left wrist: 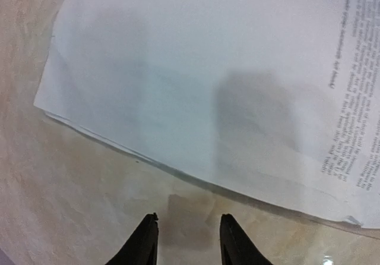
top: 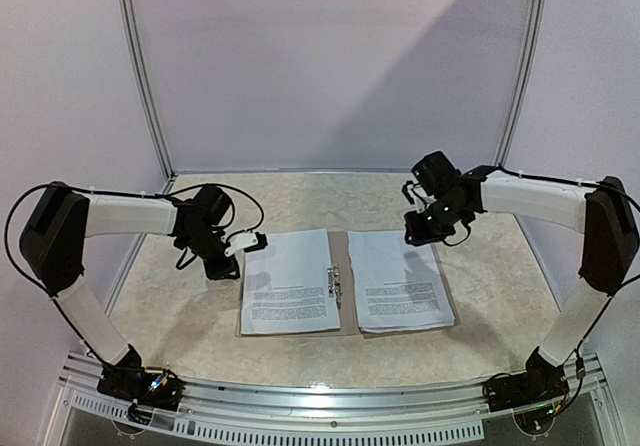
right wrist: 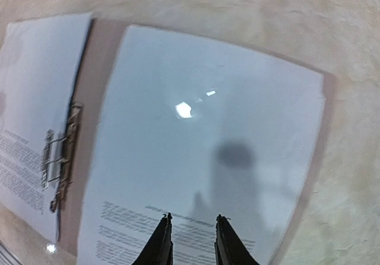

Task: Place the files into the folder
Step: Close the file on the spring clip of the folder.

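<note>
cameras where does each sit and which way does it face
top: above and behind, looking down on the folder; left arm and right arm show
left wrist: looking down at a corner of the left papers; left claw shows
right wrist: looking down at the right papers and clip; right claw shows
shared: clip, in top and right wrist
</note>
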Robot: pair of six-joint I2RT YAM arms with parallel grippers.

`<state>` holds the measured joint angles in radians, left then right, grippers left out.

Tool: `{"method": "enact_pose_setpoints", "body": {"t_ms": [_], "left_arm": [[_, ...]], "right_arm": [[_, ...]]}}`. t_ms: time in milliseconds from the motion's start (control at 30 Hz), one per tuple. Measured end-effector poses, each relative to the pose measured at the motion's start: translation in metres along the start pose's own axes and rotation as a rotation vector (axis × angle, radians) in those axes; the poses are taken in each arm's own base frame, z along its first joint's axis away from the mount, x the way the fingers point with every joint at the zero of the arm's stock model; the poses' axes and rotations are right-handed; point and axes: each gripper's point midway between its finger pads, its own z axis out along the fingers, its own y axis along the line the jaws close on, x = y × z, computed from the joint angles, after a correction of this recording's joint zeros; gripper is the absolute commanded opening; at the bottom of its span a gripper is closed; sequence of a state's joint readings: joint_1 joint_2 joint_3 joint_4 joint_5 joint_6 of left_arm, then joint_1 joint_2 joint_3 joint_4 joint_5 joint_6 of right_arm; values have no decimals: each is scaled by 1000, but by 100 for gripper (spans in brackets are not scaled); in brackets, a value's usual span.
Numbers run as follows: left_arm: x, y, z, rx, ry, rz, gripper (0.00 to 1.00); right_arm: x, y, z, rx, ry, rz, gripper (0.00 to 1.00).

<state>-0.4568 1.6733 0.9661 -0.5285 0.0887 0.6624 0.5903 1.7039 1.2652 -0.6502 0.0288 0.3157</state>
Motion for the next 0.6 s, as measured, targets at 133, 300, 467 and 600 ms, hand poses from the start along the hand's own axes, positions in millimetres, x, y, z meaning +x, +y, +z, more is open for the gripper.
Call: {"method": "enact_pose_setpoints", "body": {"t_ms": [133, 300, 467, 600], "left_arm": [[-4, 33, 16, -84, 31, -50, 37], [-13, 59, 33, -142, 43, -86, 37], [-19, 69, 37, -168, 35, -95, 37], [-22, 69, 38, -164, 25, -101, 37]], "right_arm": [[35, 70, -1, -107, -1, -87, 15], [74, 124, 5, -181, 34, -138, 7], [101, 153, 28, -233, 98, -136, 3], [125, 162, 49, -245, 171, -135, 2]]}}
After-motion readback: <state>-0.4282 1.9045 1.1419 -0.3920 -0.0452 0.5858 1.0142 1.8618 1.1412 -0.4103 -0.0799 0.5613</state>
